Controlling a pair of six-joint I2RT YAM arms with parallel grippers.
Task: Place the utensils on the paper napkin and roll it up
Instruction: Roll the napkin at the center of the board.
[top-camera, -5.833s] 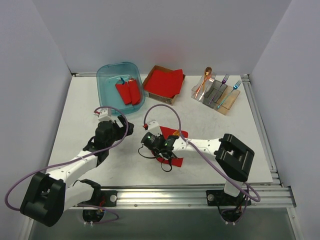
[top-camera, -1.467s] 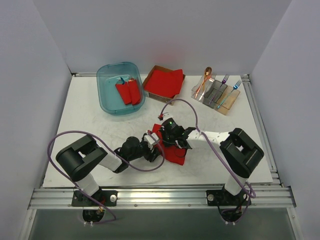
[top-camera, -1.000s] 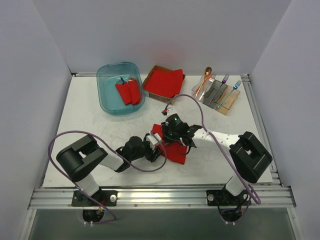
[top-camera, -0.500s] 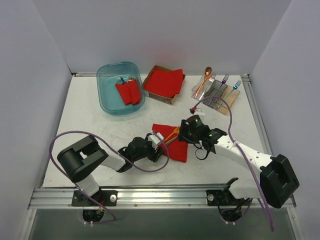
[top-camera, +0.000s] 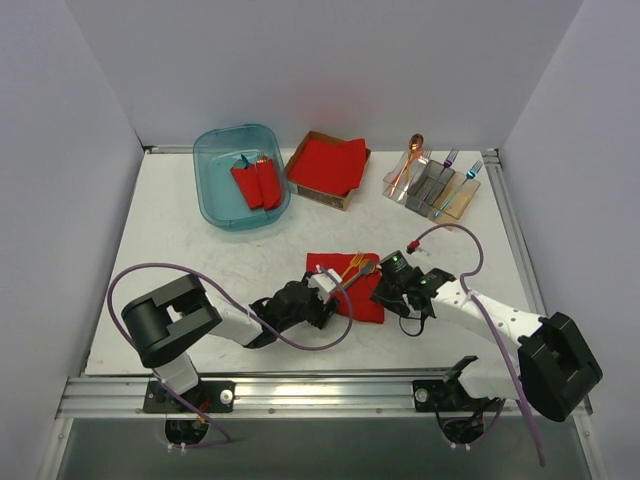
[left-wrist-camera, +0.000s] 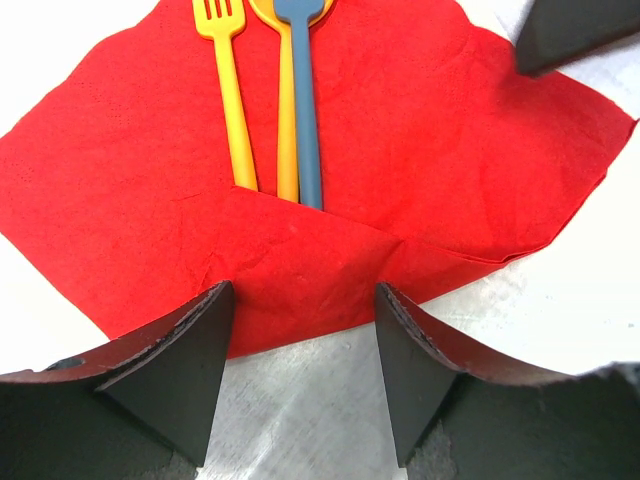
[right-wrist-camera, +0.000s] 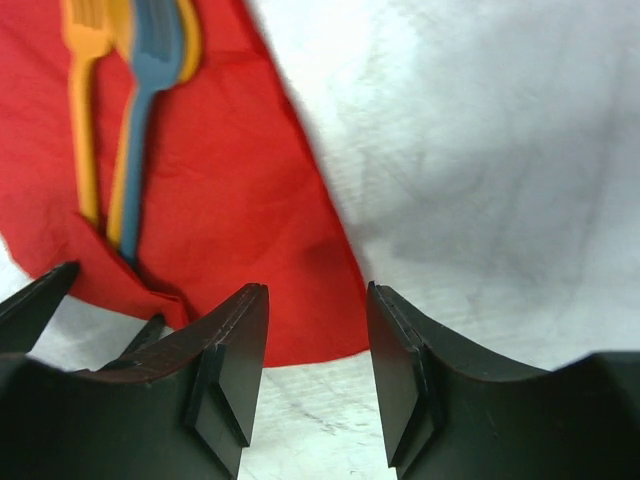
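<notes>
On the bench (top-camera: 180, 240), the utensils (left-wrist-camera: 270, 100) lay on the paper napkin (left-wrist-camera: 450, 150), handles tucked under its folded corner (left-wrist-camera: 290, 260), which the open, empty left hand (left-wrist-camera: 300, 300) straddled, likely for rolling; the right hand (right-wrist-camera: 315, 300) gaped empty alongside.

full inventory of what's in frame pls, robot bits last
table: 1, white, under everything
bin: 1, clear blue, far left
napkin rolls: 2, red, inside the bin
cardboard box: 1, brown, far centre
napkin stack: 1, red, in the cardboard box
organizer: 1, clear, far right
spare cutlery: at least 3 (orange, purple, blue), in the organizer
paper napkin: 1, red, table centre, near corner folded over the handles
utensils: 3, two orange-yellow and one blue, side by side on the paper napkin
left gripper: 1, black, open, at the folded corner
right gripper: 1, black, open, at the paper napkin's right edge
</notes>
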